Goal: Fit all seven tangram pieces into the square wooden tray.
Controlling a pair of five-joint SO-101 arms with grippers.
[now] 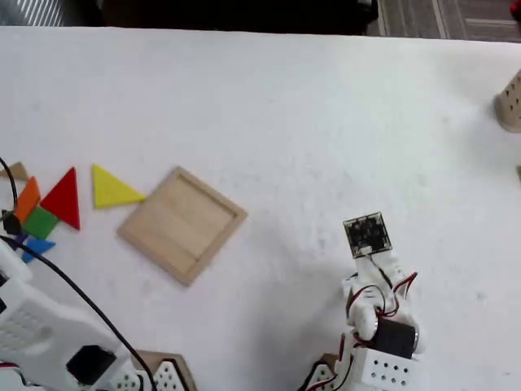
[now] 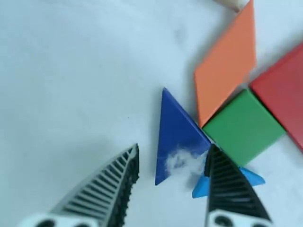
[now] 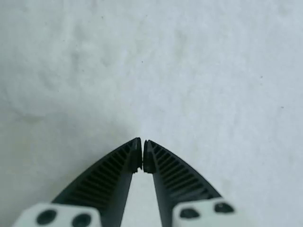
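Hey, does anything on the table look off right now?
The square wooden tray sits turned cornerwise on the table, with no pieces in it. The dark blue triangle has a whitish smudge, maybe a scuff or glare.

- No text, label, brand, number or sign can be read in any view.
- The small dark circuit board on the right arm's wrist carries tiny marks, too small to tell.
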